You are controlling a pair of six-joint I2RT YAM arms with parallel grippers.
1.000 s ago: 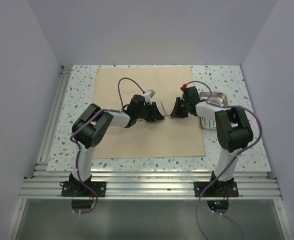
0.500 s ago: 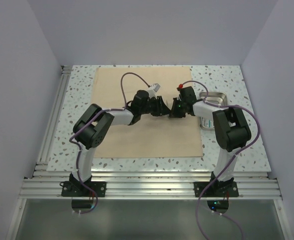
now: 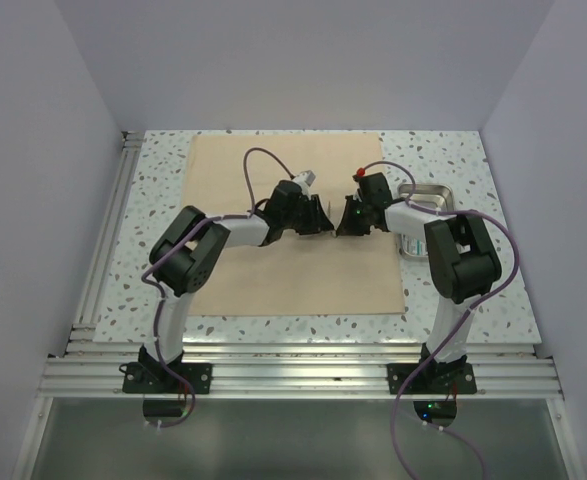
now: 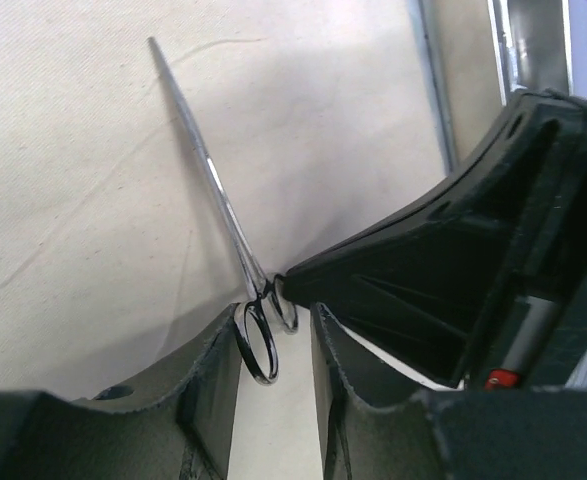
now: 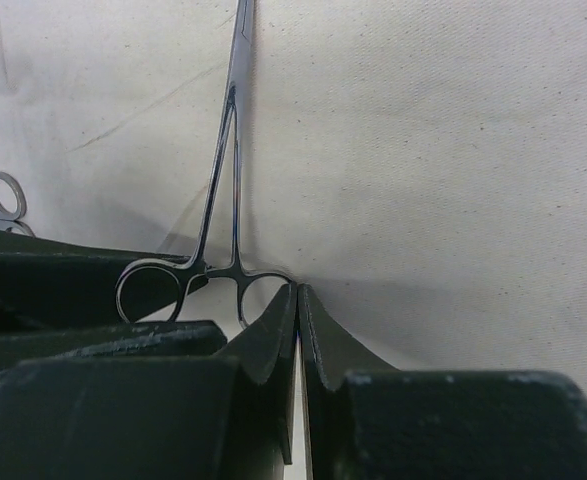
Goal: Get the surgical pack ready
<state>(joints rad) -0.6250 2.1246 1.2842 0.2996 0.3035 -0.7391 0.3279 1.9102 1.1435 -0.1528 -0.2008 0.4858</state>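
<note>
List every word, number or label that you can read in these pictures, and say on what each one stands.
No text can be read in any view.
forceps: no readable mark.
tan cloth: plain, no print.
steel tray: any print on its contents is too small to read.

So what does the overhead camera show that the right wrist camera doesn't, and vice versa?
Only overhead: the whole left arm and right arm, the speckled table, and the steel tray at the right edge of the tan cloth. Only the right wrist: both rings of the forceps in clear view, the right gripper shut on one ring handle, and another instrument's ring at far left. Both: the tan cloth, and the left gripper facing the right one.
</note>
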